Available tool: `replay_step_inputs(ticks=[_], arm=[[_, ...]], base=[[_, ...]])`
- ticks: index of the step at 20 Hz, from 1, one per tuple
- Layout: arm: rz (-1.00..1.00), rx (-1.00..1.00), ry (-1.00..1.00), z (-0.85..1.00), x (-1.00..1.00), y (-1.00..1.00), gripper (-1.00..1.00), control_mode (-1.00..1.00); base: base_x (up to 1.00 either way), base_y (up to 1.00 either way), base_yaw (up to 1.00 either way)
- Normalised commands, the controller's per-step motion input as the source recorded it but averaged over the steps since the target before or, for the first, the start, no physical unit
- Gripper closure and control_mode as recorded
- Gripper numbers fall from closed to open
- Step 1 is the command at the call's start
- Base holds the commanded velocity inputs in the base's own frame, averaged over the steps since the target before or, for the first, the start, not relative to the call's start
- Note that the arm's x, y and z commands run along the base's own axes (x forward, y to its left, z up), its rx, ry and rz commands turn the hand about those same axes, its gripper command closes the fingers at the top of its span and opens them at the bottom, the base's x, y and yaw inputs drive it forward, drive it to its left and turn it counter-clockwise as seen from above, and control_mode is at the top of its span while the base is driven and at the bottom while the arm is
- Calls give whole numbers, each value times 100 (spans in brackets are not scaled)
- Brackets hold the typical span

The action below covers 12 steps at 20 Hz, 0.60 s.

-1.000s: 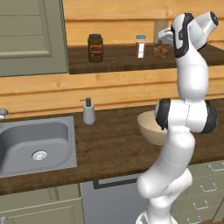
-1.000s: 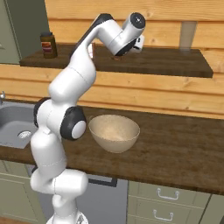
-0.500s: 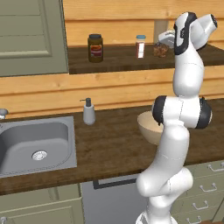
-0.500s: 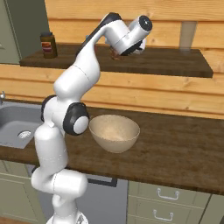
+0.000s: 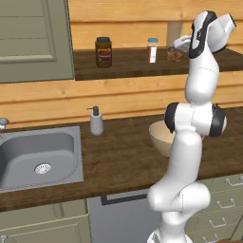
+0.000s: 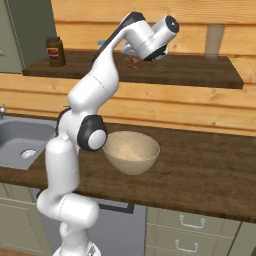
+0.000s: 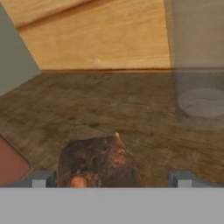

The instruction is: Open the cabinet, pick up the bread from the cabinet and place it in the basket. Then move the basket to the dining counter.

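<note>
Cabinet already open, its shelf [image 5: 133,66] bare to the room, with the dark jar [image 5: 103,51] at the left end, a small white bottle [image 5: 152,50] further along, and right of that the bread [image 7: 99,165], a dark-brown lump still resting on the shelf boards and not yet lifted. Down below the shelf, on the kitchen counter [image 6: 210,165], the basket [image 6: 131,151] still without bread, so pick, drop-in and carry to the dining counter all remain. Gripper [image 7: 111,177] up at the shelf, jaws spread wide on either side of the bread, apparently not pinching it yet.
</note>
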Motion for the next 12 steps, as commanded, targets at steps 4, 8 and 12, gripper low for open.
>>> replay_step_inputs(ticks=[4, 8, 12], arm=[[10, -3, -1, -16, 0, 0, -100, -100], [8, 0, 0, -16, 21, 0, -100, -100], [8, 0, 0, -30, 6, 3, 100, -100]], base=[[0, 0, 0], [0, 0, 0], [0, 0, 0]])
